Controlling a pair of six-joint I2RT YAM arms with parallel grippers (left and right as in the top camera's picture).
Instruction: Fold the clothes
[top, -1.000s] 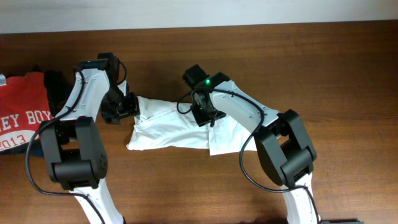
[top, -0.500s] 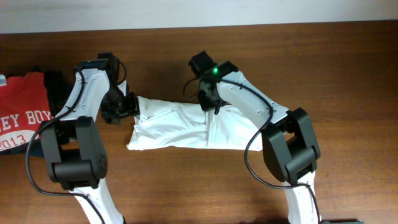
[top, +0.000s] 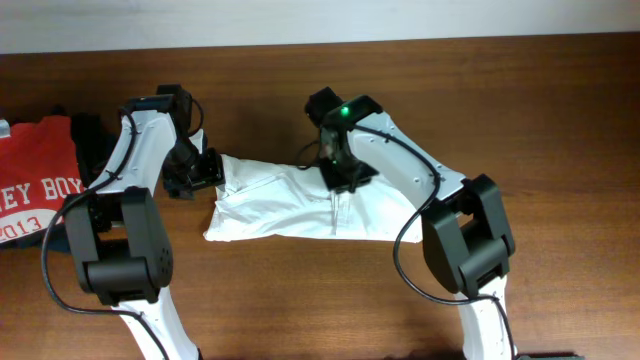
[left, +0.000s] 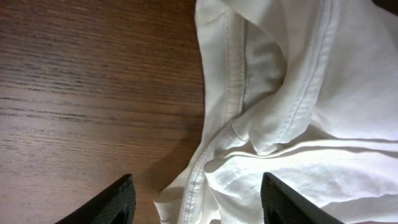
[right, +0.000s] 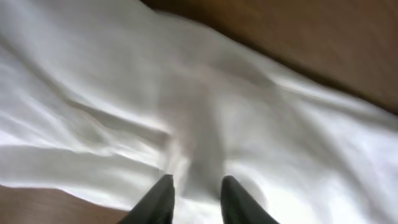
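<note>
Clothes (top: 285, 205) (one white T-shirt) lie crumpled mid-table (top: 560, 120); left gripper (left: 199, 194) spread astride its left hem, right gripper (right: 196, 196) narrowly parted over it. Far-left red shirt (top: 35, 185) reads "EY BOY", "2013".

white T-shirt (right: 249, 124) blurred at right wrist, red T-shirt (top: 30, 190) cropped

White arms (top: 400, 170), black joints and cables (top: 396, 262); right hand (right: 198, 180) black-fingered.

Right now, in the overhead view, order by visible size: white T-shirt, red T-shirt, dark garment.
1. white T-shirt
2. red T-shirt, cut off by the picture's edge
3. dark garment, mostly hidden, so its true size is unsure
</note>
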